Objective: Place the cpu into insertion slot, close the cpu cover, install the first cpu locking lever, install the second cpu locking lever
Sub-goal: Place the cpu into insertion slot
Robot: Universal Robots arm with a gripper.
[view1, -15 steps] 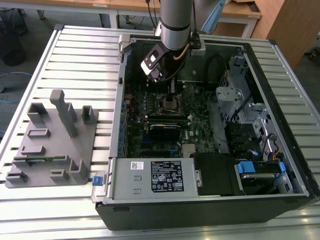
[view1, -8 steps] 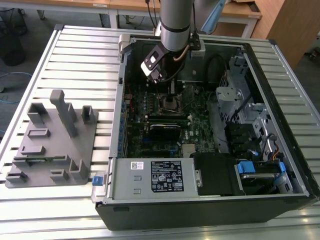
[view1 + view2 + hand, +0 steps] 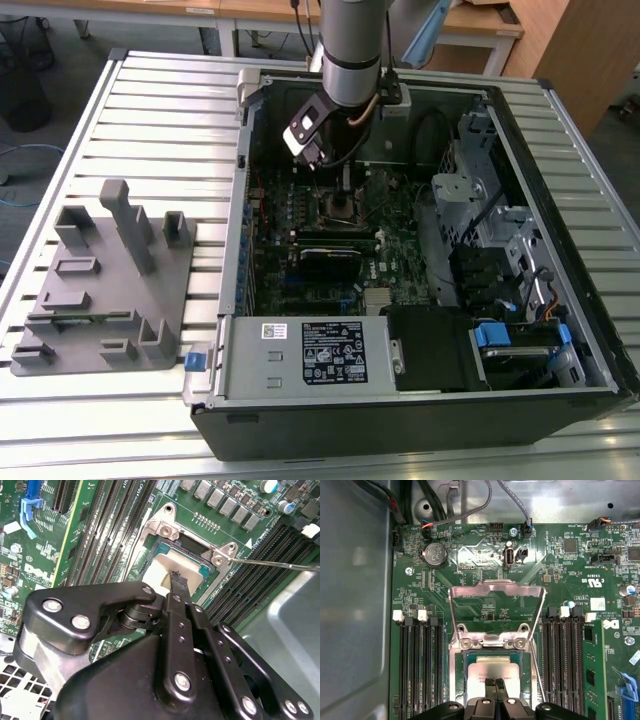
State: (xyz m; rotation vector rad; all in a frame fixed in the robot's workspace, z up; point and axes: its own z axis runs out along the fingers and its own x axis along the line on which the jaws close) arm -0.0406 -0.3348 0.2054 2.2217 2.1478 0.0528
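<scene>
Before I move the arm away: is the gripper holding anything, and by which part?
Nothing seems held: the gripper is shut, its tips meeting over the cpu, which lies in the insertion slot.

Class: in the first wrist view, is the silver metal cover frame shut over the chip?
No, the silver metal cover frame lies swung open, leaving the square silver-grey chip bare.

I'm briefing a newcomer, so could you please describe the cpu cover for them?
Inside the open computer case, find the green motherboard. The cpu cover is swung open beside the cpu: a thin silver windowed frame, unlike the flanking black memory slots.
</scene>
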